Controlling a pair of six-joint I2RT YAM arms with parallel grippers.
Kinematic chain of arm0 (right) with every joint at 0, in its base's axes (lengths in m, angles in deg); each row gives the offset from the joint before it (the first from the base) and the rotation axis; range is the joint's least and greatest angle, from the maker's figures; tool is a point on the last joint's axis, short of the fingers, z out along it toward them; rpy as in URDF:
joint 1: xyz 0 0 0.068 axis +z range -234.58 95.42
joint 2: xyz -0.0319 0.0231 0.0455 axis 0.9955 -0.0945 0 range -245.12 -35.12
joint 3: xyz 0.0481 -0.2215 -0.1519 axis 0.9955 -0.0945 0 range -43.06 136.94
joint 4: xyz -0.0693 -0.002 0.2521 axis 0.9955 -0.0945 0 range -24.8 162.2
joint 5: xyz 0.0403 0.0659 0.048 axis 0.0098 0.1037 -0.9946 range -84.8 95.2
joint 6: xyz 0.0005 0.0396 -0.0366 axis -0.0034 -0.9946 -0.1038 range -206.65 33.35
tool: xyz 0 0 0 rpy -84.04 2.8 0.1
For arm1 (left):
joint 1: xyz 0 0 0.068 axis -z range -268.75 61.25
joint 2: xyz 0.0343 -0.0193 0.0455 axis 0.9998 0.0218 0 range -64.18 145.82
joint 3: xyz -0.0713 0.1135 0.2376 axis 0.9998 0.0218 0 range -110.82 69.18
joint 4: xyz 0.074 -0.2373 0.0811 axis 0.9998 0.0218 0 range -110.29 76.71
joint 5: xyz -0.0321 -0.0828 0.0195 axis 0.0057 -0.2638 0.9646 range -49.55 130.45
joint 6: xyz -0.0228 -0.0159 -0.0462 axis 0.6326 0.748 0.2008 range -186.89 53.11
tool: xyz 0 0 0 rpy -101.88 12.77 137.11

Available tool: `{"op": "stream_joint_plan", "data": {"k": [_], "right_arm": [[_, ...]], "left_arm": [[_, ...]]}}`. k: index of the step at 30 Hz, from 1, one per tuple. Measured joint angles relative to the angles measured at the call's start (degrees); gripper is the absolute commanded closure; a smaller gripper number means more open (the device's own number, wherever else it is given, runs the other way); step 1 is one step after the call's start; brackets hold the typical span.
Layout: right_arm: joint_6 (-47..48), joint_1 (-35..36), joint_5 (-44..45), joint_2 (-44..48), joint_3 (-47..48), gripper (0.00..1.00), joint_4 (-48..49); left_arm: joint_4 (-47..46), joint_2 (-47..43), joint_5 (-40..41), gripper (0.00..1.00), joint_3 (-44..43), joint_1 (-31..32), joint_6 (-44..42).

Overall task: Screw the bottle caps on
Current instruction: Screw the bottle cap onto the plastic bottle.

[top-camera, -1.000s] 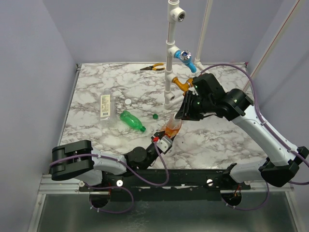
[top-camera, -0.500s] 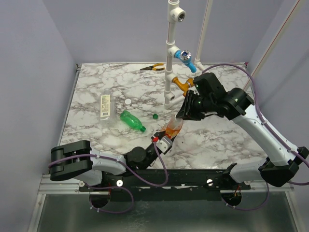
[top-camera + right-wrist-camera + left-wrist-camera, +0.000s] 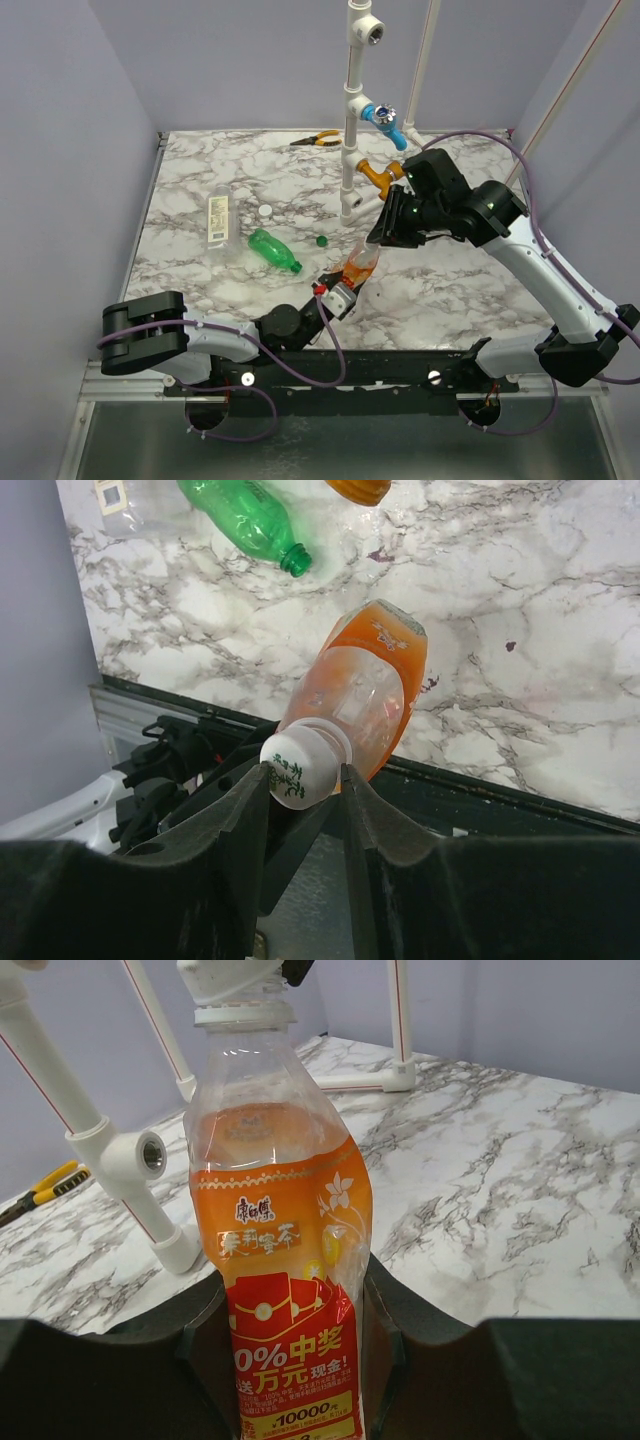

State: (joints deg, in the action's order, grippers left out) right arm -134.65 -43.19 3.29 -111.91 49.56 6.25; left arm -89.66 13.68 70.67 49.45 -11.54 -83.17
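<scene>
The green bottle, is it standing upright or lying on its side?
Lying on its side: the green bottle lies flat on the table, neck toward the near right.

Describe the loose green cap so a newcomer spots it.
Start at the white pipe frame on the marble table. Near its foot, right of the lying green bottle, sits the dark green cap. The other loose cap is white.
</scene>
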Motion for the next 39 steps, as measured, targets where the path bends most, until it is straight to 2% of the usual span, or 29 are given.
{"op": "stream_joint_plan", "data": {"k": [22,39], "right_arm": [[-2.4,-0.2,-2.0,0.3,0.1,0.65,6.1],[-3.1,-0.2,-2.2,0.6,0.1,0.64,6.3]], "left_arm": [[-9.2,0.0,3.5,1.0,0.9,0.2,-4.2],[-10.2,-0.6,3.6,1.0,1.5,0.2,-5.3]]}}
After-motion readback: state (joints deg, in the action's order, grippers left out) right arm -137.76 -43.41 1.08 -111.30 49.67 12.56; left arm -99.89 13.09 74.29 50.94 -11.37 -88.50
